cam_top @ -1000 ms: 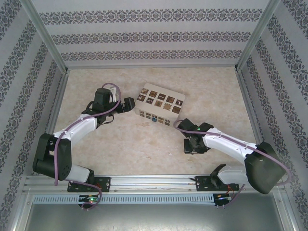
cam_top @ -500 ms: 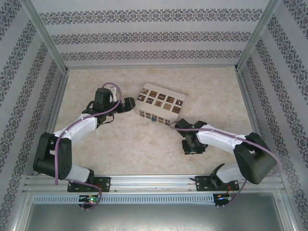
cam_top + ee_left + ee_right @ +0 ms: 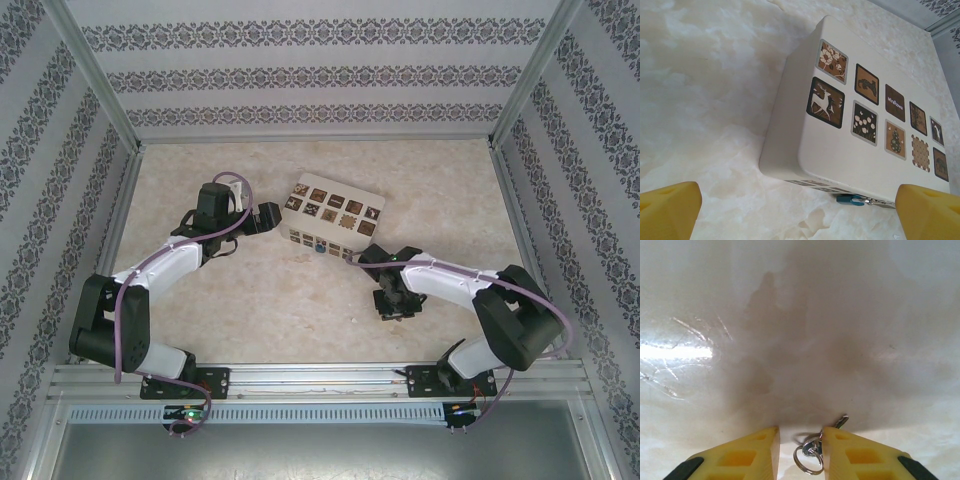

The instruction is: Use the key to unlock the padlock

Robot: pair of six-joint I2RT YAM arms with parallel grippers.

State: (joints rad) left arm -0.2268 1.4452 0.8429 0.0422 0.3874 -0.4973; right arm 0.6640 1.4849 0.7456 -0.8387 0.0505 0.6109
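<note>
The tiny blue padlock [image 3: 319, 247] hangs on the near side of the cream box [image 3: 335, 212]; the left wrist view has it at the box's lower edge [image 3: 850, 200], with a silvery part to its right. My left gripper [image 3: 268, 215] hovers just left of the box, open wide, yellow fingertips [image 3: 670, 207] at the bottom corners of that view. The key [image 3: 815, 446], small and silvery on a split ring, lies on the table between the fingers of my right gripper [image 3: 800, 450]. That gripper is open with a narrow gap, and the key touches its right finger [image 3: 855, 455].
The cream box [image 3: 865, 130] with dark brown patterned squares sits mid-table. Patterned walls and metal posts enclose the marble-look tabletop [image 3: 250, 290]. The right arm [image 3: 470, 285] bends low across the right front of the table.
The right arm's elbow has folded in to the left and its gripper has shifted slightly left and down over the table. The left arm and box have not moved.
</note>
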